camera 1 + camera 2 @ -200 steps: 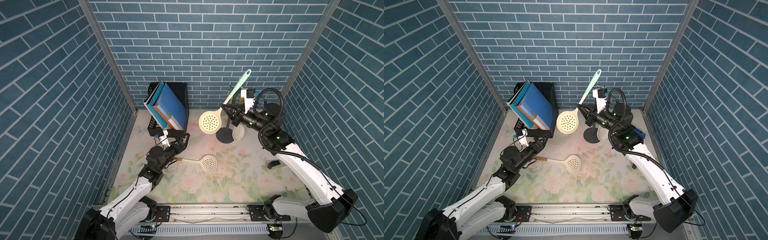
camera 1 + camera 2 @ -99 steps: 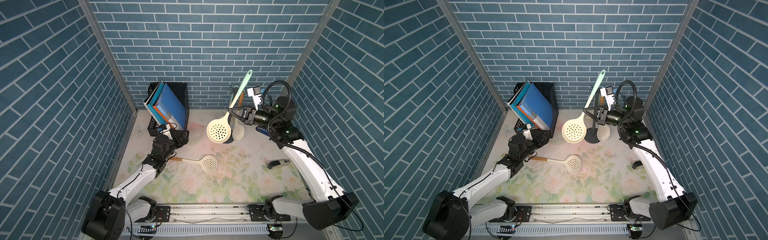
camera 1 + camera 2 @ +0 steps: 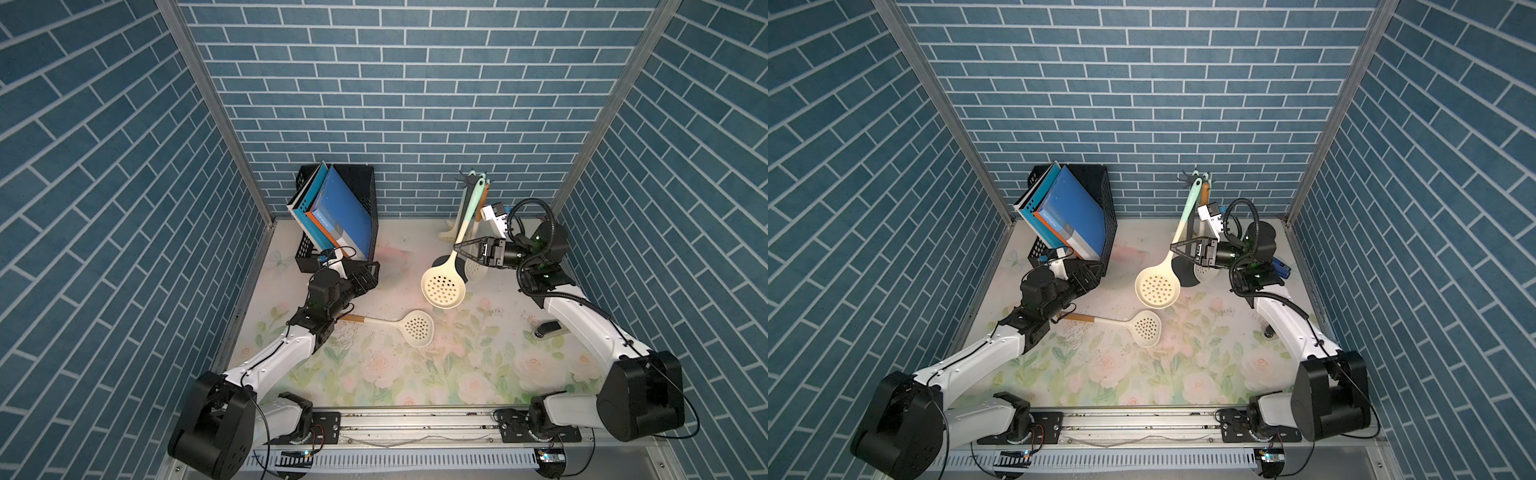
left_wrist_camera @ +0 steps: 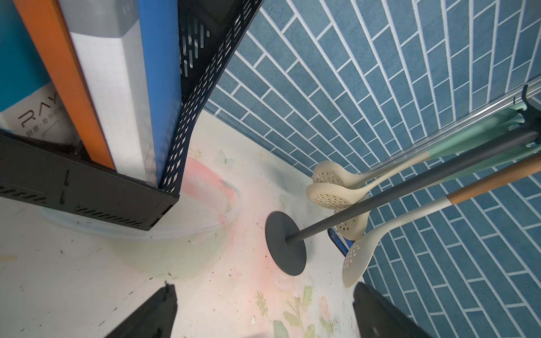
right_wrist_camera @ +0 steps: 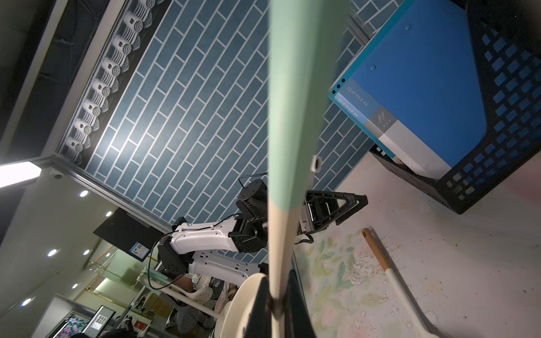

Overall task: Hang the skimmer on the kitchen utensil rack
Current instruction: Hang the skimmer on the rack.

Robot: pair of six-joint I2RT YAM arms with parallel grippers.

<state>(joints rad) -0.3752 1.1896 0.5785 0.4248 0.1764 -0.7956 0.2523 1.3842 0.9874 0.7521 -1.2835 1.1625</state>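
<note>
Right jaws pinch the neck of the cream, mint-handled plastic skimmer (image 3: pixel 443 286), its tip up at the hooks of the dark grey metal rack (image 4: pixel 285 245) for hanging; left jaws spread idle.

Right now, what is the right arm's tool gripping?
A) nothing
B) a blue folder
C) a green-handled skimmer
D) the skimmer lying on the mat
C: the right tool is shut on the handle of the green-handled skimmer, seen in both top views.
</note>
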